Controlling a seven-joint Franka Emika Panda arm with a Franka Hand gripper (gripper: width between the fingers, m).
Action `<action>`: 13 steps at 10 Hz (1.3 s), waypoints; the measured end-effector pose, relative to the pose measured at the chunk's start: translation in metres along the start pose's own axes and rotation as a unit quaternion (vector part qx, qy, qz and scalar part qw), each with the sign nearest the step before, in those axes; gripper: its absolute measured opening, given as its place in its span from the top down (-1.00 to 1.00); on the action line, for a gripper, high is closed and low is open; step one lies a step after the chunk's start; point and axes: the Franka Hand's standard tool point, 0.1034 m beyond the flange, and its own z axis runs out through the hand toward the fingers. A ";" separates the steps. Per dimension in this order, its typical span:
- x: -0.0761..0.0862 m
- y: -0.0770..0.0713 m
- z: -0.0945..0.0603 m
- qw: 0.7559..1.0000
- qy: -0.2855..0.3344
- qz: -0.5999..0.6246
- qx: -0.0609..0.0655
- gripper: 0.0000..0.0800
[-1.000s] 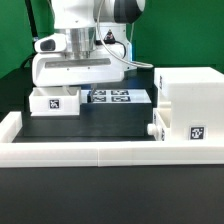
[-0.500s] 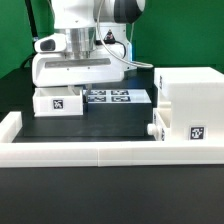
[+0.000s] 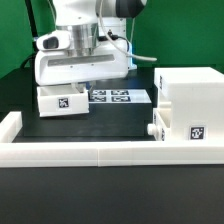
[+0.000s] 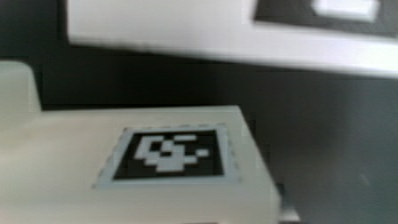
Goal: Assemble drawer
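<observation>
A small white open-top tray (image 3: pixel 62 101) with a square tag on its front sits under my gripper (image 3: pixel 82 87), on the exterior view's left. The hand is low over the tray and one fingertip is inside it, the other outside its right wall. The tray moves along with the hand, so the jaws hold it. The wrist view shows the tray's tagged face (image 4: pixel 175 155) close up and no fingers. The large boxy casing (image 3: pixel 190 90) stands on the exterior view's right. A second tray (image 3: pixel 182 125) with a round knob (image 3: pixel 153 131) sits in its lower part.
The marker board (image 3: pixel 120 97) lies flat on the black table between the held tray and the casing; it also shows in the wrist view (image 4: pixel 249 45). A long low white rail (image 3: pixel 100 151) edges the table's front and left side.
The hand and the small tray have shifted together toward the exterior view's right, closer to the marker board. The casing and its tray have not moved.
</observation>
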 end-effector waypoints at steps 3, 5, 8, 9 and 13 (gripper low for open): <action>0.037 -0.010 -0.022 1.000 -0.007 -0.027 0.013 0.90; 0.063 -0.014 -0.037 0.999 -0.006 -0.044 0.019 0.90; 0.087 -0.017 -0.043 0.998 -0.020 -0.040 0.033 0.89; 0.083 -0.018 -0.041 0.998 -0.023 -0.045 0.034 0.89; 0.066 -0.007 -0.025 0.965 0.002 -0.263 0.012 0.89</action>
